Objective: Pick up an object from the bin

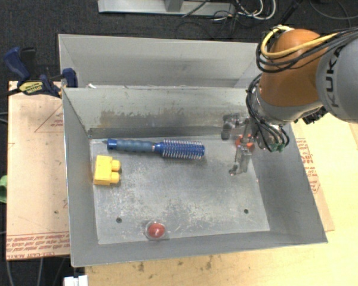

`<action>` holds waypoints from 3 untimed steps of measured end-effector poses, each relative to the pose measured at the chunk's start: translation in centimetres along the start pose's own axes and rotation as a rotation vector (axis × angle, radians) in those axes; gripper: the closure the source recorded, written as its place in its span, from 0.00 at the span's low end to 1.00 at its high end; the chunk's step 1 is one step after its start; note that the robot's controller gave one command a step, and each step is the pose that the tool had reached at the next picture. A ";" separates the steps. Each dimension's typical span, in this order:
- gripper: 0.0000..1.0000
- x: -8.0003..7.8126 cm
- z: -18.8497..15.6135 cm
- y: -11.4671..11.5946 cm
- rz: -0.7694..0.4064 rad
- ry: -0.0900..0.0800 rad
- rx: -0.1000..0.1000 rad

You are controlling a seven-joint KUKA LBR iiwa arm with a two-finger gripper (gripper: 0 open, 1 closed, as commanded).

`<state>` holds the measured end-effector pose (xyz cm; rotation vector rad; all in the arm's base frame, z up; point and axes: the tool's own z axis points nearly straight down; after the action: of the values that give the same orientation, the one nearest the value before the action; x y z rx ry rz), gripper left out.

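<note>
My gripper point(238, 167) hangs over the right part of the bin floor, fingers pointing down above bare metal, with nothing between them. A blue hairbrush point(158, 148) lies along the back of the floor, its bristled head toward the gripper and a short way left of it. A yellow toy block point(106, 170) sits at the left side of the floor, below the brush handle. A small red ball point(156, 230) rests near the front edge of the floor.
The arm with its orange cover and cables comes in over the bin's right wall. Sloped metal walls surround the floor on all sides. Two small holes mark the floor at front left and front right.
</note>
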<state>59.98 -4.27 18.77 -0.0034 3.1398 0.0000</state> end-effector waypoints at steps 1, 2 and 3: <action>0.00 -3.6 8.0 7.3 -0.004 0.003 -0.005; 0.00 -4.7 11.9 8.5 -0.077 0.000 -0.001; 1.00 -4.7 11.8 8.4 -0.077 0.001 -0.001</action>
<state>64.69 4.17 6.95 -0.1241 3.1378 0.0016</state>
